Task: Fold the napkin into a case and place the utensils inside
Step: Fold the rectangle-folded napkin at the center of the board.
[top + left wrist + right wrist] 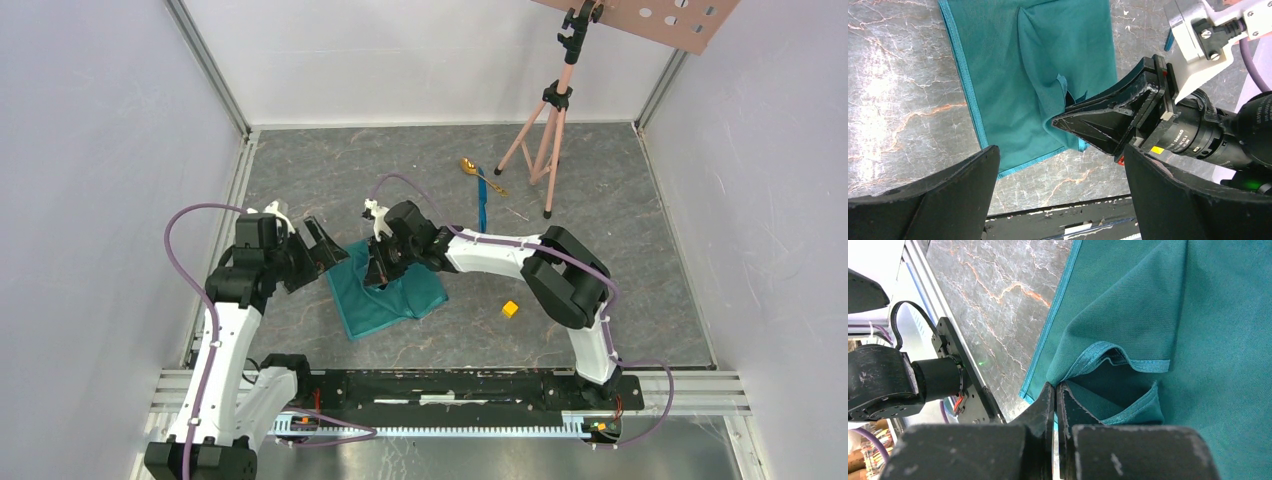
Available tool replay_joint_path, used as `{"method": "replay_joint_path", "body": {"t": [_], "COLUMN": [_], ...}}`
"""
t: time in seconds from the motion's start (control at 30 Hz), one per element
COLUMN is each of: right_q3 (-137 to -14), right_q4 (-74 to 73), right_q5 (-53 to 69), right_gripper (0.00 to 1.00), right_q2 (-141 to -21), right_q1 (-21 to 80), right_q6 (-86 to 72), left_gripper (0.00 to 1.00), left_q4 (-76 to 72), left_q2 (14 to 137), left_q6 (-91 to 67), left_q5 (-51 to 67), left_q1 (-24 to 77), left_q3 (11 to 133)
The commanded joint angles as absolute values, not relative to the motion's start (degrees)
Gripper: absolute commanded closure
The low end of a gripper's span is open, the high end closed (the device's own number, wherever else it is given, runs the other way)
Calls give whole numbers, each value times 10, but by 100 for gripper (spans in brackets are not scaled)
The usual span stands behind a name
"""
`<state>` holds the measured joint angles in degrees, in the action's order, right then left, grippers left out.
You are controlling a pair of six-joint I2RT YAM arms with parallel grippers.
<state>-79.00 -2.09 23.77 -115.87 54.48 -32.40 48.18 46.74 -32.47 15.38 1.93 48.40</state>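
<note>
Look at your right end effector (1055, 390) first. Its two fingers are nearly shut, w/ just a thin slit btwn them, & they pinch a folded hem of the napkin (385, 298). In the left wrist cam you see the same black tip pressed onto a raised fold near the cloth's edge. The cloth is bunched up there, w/ a small pocket of hem right beside the tips.

Your left end effector (1060, 155) is wide open & holds nothing. It hangs over the left side of the napkin. A corner of the cloth & some worktop (898, 100) show btwn its fingers.

The napkin lies on the worktop in front of both arms, left of the middle. It is part folded & creased.

The utensils are well apart from it, at the far side. The gold spoon (468, 166) & the blue knife (482, 208) lie just beside each other, near a foot of the pink tripod (548, 120). A yellow cube (510, 308) sits on the worktop to the right of the napkin, near the right arm's elbow.
</note>
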Motion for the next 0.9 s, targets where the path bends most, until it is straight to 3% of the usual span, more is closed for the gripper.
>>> {"method": "replay_joint_path", "body": {"t": [0.0,0.53,0.87], "right_q3": [-814,-861,-852], "right_q4": [-11,-39,-10], "right_q5": [220,166,214], "right_gripper": [100,100,100], "right_q2": [-1157,-1150,-1194], "right_q1": [545,530,532], "right_q6": [-324,-315,-337], "left_gripper": [0,0,0], "left_q4": [487,500,496], "left_q2": [457,449,452], "left_q6": [-308,-298,-298], "left_q5": [168,171,176], "left_q1": [14,11,10], "left_q3": [497,507,504]}}
